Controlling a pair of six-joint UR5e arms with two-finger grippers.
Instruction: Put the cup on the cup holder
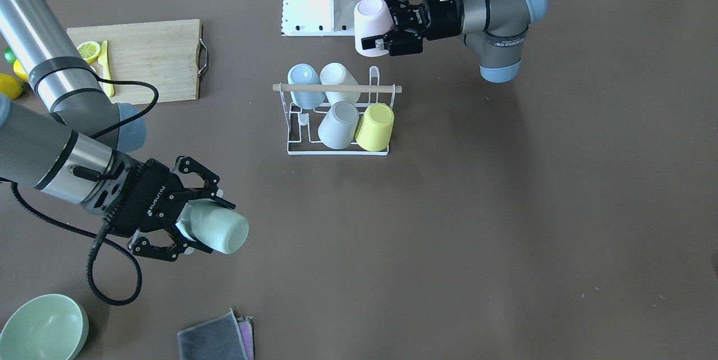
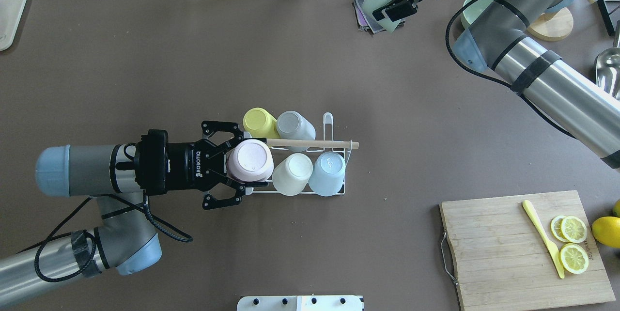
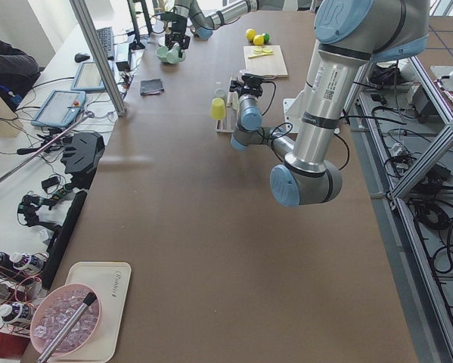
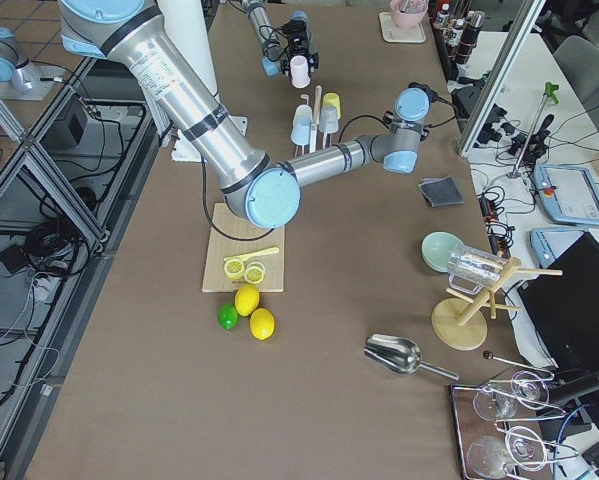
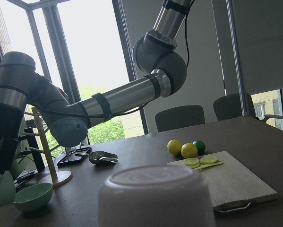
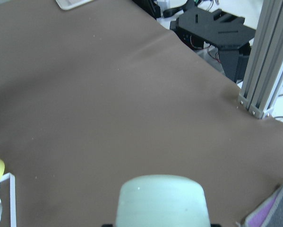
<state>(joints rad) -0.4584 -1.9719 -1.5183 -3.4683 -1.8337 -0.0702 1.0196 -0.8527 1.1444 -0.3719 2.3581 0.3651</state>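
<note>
Where pink cup point(image 2: 249, 160) hangs, four cups point(image 2: 292, 171) crowd cup holder point(image 2: 315, 144).

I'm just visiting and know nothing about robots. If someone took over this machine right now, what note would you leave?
Pincers: left pincer shut on the pink cup, above one end of the cup holder; right pincer shut on the mint cup, off by the folded cloths.
Done: yellow cup, grey cup, white cup and blue cup sit on the holder.
Left to do: seat the pink cup, then the mint cup.
</note>
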